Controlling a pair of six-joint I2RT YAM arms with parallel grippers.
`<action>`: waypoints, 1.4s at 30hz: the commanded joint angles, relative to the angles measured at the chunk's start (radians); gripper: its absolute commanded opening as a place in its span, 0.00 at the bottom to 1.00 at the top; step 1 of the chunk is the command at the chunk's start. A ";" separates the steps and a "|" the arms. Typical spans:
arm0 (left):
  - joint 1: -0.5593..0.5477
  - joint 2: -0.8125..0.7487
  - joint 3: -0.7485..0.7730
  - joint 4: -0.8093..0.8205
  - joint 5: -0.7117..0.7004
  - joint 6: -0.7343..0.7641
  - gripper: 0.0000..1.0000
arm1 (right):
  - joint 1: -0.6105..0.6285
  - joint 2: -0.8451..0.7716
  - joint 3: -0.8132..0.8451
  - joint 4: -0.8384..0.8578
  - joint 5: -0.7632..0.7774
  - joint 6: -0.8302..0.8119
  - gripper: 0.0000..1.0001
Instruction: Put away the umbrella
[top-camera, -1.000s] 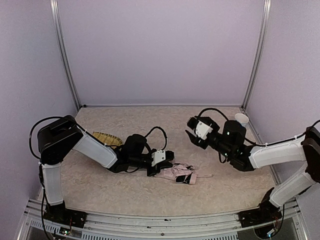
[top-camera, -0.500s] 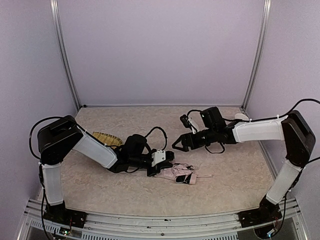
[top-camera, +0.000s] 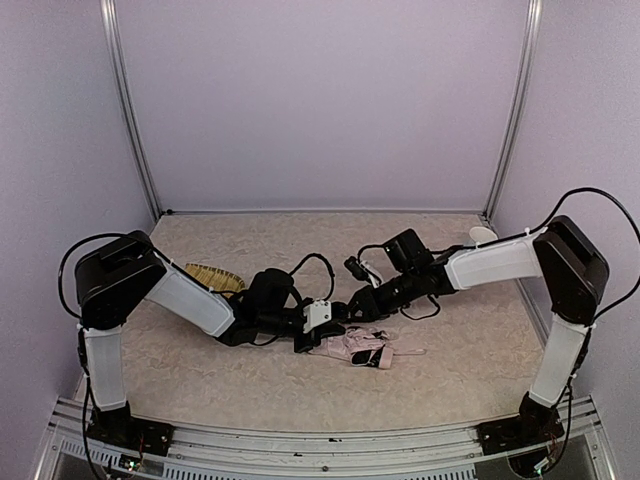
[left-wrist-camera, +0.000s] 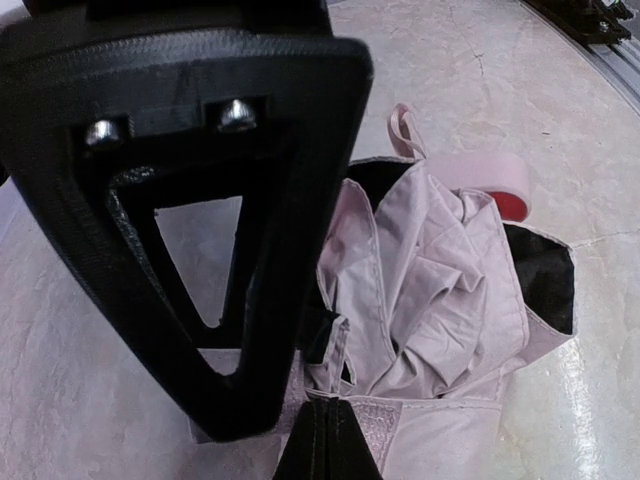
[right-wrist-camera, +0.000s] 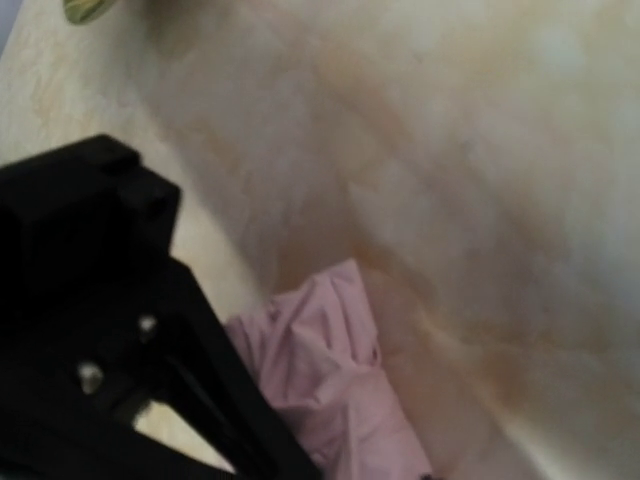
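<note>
My two arms stretch low to mid-frame, left gripper (top-camera: 331, 335) pinching the one pink umbrella (top-camera: 362, 347), right gripper (top-camera: 351, 309) near it, opening unclear; one yellow tray (top-camera: 213, 276) at left.

The umbrella (top-camera: 362, 347) lies collapsed flat on the table, slightly near of the middle, its length running left to right. Its thin pale pink fabric is loosely bunched in crumpled folds, with black parts showing at the edges. A small pink loop and a pink strap tab sit at its right end.
</note>
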 joint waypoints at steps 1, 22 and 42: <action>-0.015 0.056 -0.039 -0.156 -0.018 0.010 0.00 | 0.007 0.009 0.022 -0.017 -0.010 -0.010 0.23; 0.022 0.020 -0.047 -0.142 0.011 -0.081 0.48 | -0.004 -0.113 -0.143 0.246 -0.022 -0.043 0.00; 0.077 0.066 0.113 -0.496 0.202 -0.019 0.47 | -0.044 -0.104 -0.111 0.337 0.029 -0.031 0.00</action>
